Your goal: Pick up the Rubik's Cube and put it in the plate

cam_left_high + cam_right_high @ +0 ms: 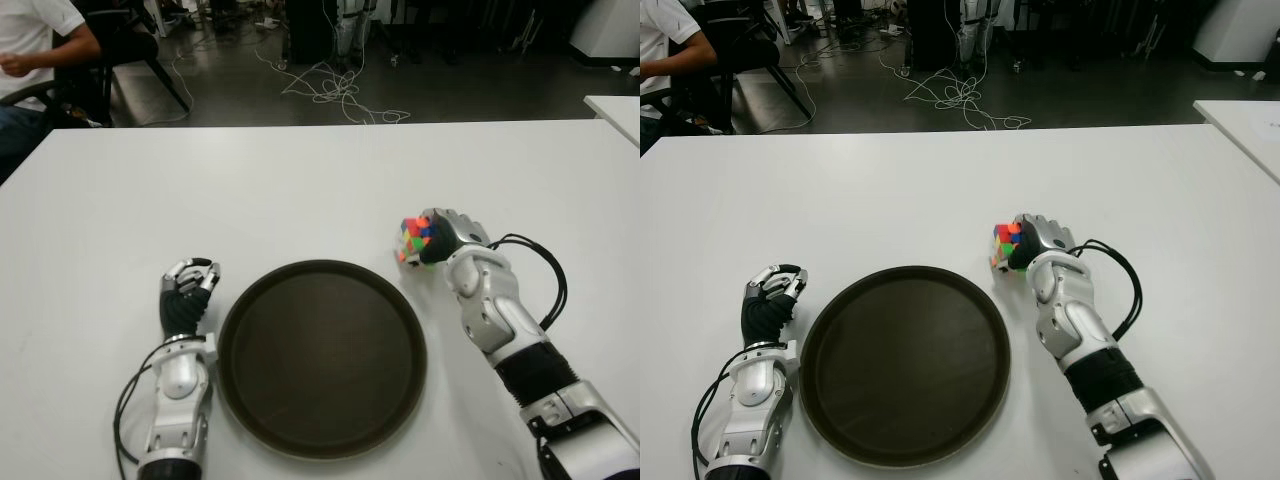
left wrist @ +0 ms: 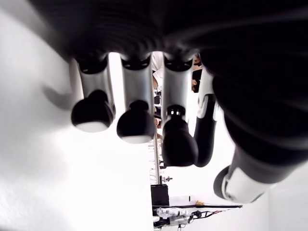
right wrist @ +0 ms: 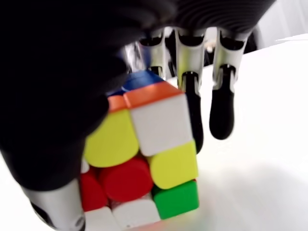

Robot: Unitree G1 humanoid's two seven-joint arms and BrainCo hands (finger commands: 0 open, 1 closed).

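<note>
The Rubik's Cube (image 1: 413, 239) stands on the white table (image 1: 250, 190), just past the far right rim of the round dark plate (image 1: 320, 360). My right hand (image 1: 447, 236) wraps over it from the right. In the right wrist view the thumb presses one side of the cube (image 3: 144, 154) and the fingers (image 3: 192, 96) curl down its far side, while the cube's base is still at the table. My left hand (image 1: 189, 284) shows beside the plate's left rim, fingers curled on nothing.
The plate holds nothing. A person (image 1: 35, 45) sits on a chair beyond the table's far left corner. Loose cables (image 1: 335, 90) lie on the floor behind. Another white table's corner (image 1: 615, 110) shows at the far right.
</note>
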